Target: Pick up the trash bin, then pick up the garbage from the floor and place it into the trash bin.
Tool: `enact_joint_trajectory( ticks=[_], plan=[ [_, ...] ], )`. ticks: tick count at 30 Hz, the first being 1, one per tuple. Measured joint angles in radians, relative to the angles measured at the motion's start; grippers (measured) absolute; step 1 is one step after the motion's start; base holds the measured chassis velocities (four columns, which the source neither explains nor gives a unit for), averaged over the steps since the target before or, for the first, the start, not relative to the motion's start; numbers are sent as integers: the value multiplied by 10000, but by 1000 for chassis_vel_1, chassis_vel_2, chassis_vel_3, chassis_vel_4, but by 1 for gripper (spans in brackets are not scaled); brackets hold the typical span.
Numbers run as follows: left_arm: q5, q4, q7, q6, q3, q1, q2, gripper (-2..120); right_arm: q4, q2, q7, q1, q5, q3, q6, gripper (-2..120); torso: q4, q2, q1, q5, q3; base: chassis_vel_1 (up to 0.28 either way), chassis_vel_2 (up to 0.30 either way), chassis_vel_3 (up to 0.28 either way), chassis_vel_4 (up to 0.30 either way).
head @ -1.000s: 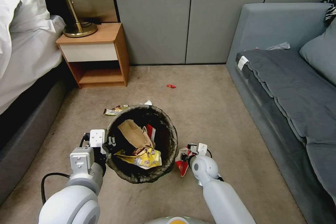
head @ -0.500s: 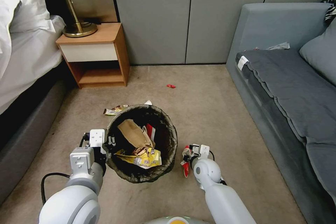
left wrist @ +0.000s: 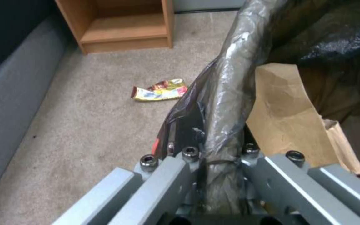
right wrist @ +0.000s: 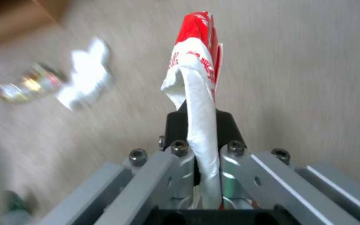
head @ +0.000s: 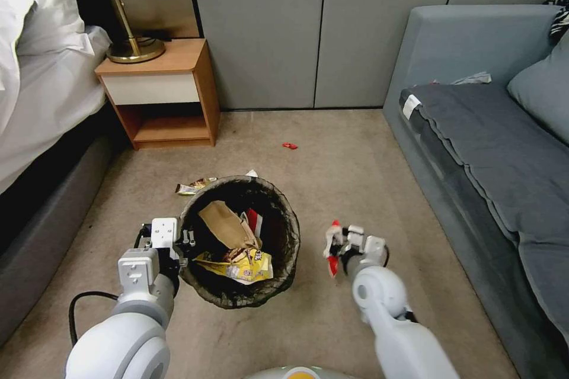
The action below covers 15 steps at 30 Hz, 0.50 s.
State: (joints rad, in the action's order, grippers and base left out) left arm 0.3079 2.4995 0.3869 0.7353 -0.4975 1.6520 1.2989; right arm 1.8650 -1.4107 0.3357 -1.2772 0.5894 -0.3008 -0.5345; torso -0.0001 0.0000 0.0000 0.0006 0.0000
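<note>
Left gripper (head: pixel 185 241) clamps bin (head: pixel 284 213) rim; right gripper (head: pixel 339 247) holds red-white packet (head: pixel 332 249). Wrapper (head: pixel 194 186), red scrap (head: pixel 290 145) remain on floor.

1 trash bin (head: pixel 240 241), 2 grippers, 1 nightstand (head: pixel 159 92), 1 lamp (head: pixel 121 9), 1 sofa (head: pixel 492 148)

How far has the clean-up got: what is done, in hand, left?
Done: left tool grips the trash bin rim; brown paper bag and yellow wrapper inside. In hand: right tool pinches a red-and-white packet. Left: snack wrapper, red scrap.
</note>
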Motion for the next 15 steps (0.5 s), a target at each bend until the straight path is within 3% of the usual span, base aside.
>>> enact_joint_trajectory(
  ticks=[1,5,8,9,11,13,15],
  plan=[
    [-5,0,3,0,11,5,2,0,928,355,-467,-159,-133,-116,108,0,0,0,0,-7,-1,0,0,0,0],
    [-28,0,-5,0,40,17,11,0,1955,698,-942,-273,-194,-198,147,0,0,0,0,-4,0,0,0,0,0],
    [-90,0,-5,0,74,36,53,0,3289,1160,-2090,-284,-355,-349,559,0,0,1,-1,-4,-1,0,0,0,0],
    [-90,0,-5,0,74,36,53,0,3289,1160,-2090,-284,-355,-349,559,0,0,1,-1,-4,-1,0,0,0,0],
    [-127,0,-5,0,92,62,68,0,3930,1522,-3312,-153,-502,-432,1175,0,1,2,-1,-4,-1,0,0,0,0],
    [-141,0,-5,0,91,70,69,0,4080,1652,-3709,-97,-511,-446,1347,0,0,2,0,-4,-1,0,0,0,0],
    [-156,0,-5,0,91,96,69,0,4371,2042,-4808,53,-513,-466,1794,0,2,1,0,-4,0,0,0,0,0]
  ],
)
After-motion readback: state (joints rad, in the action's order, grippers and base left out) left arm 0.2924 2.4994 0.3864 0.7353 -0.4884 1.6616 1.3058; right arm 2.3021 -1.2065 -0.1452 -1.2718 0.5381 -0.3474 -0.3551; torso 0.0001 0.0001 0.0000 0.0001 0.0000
